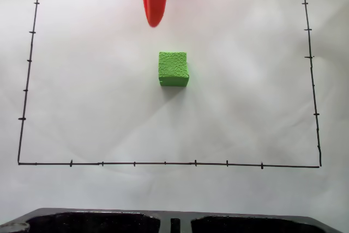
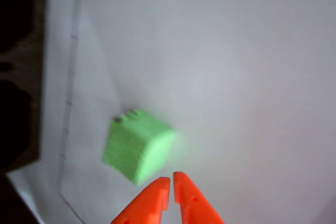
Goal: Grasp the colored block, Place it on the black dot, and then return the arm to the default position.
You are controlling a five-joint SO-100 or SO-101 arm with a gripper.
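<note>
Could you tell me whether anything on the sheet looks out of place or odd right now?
Nothing is spilled or damaged. The green cube sits flat on the white paper, apart from the orange gripper. A dark speck shows at its far edge in the wrist view, too blurred to identify.

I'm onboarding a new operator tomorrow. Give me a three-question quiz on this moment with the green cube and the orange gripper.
1. True or false: the gripper is clamped on the colored block.
2. In the fixed view, the block sits: A) on the drawn border line, B) near the middle of the drawn rectangle, C) outside the rectangle.
3. Fill in: in the wrist view, the two orange fingertips are nearly ____ with nothing between them.

Key: 1 false, it is apart from the block, which rests free on the white paper. 2 B. 3 closed.
</note>
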